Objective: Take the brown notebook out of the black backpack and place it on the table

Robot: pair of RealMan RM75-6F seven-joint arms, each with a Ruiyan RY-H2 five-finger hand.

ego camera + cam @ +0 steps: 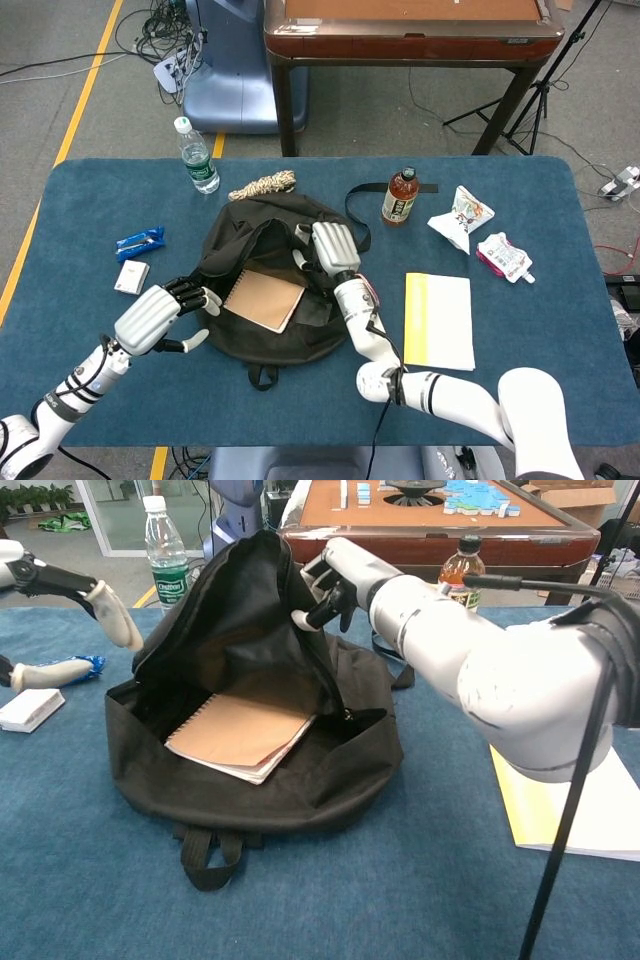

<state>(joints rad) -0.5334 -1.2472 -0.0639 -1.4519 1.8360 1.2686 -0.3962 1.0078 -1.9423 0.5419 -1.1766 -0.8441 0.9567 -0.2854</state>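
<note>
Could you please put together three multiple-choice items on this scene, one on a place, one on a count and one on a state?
1. Where is the brown notebook?
A. On the yellow-edged pad
B. Inside the open black backpack
C. Beside the water bottle

2. How many bottles stand on the table?
A. One
B. Two
C. Four

3. What is the right hand doing?
A. Holding up the backpack's flap
B. Resting flat on the table
C. Gripping the tea bottle

Answers:
1 B, the notebook lies in the bag's opening in both views.
2 B, a water bottle and a tea bottle are the only ones.
3 A, its fingers pinch the flap's edge and keep the bag open, while the left hand is spread open beside the bag, holding nothing.
</note>
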